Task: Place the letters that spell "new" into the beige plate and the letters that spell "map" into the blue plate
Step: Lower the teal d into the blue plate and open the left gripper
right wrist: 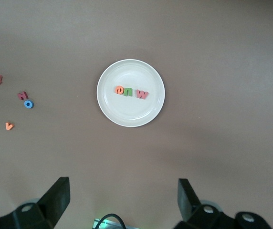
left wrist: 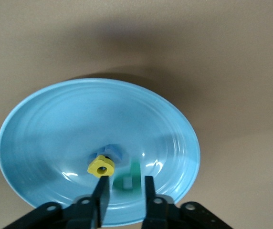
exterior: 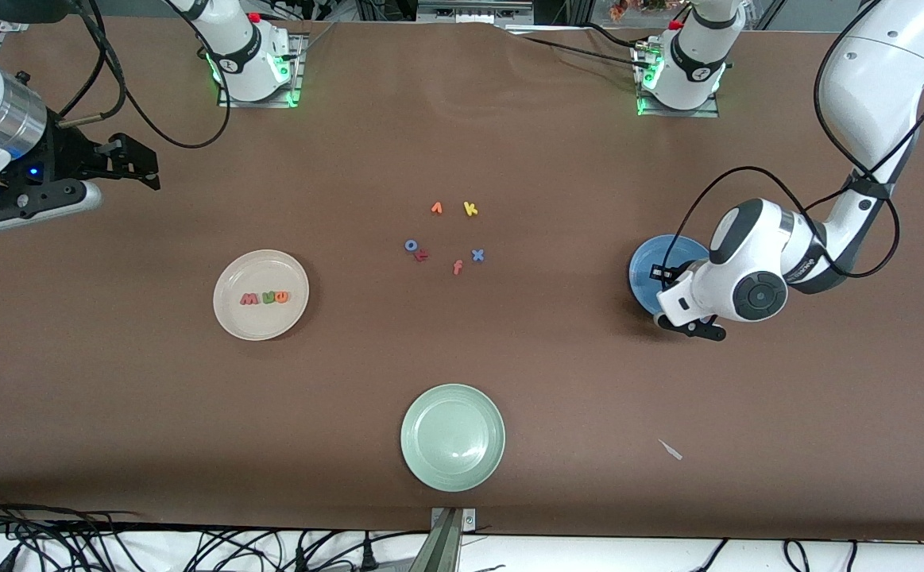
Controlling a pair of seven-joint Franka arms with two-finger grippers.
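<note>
1. The left gripper (left wrist: 123, 191) hangs low over the blue plate (exterior: 646, 274), at the left arm's end of the tabletop (exterior: 509, 373).
2. Its fingers (left wrist: 100, 193) stand a little apart. The yellow a (left wrist: 101, 166) sits right at one fingertip. It may be touching that tip, but it is hard to tell.
3. The teal p (left wrist: 129, 180) and the blue m (left wrist: 112, 151) lie in the blue plate too, close by the a.
4. The right gripper (right wrist: 122, 198) waits high up at the right arm's end. Its fingers are wide and hold nothing.
5. The beige plate (exterior: 227, 318) lies toward that end. In it the green n (exterior: 269, 298), orange e (exterior: 283, 297) and red w (exterior: 249, 299) lie in a row.
6. Six other letters (exterior: 446, 234) lie in the middle of the tabletop.
7. A green plate (exterior: 452, 437) lies nearest the front camera.
</note>
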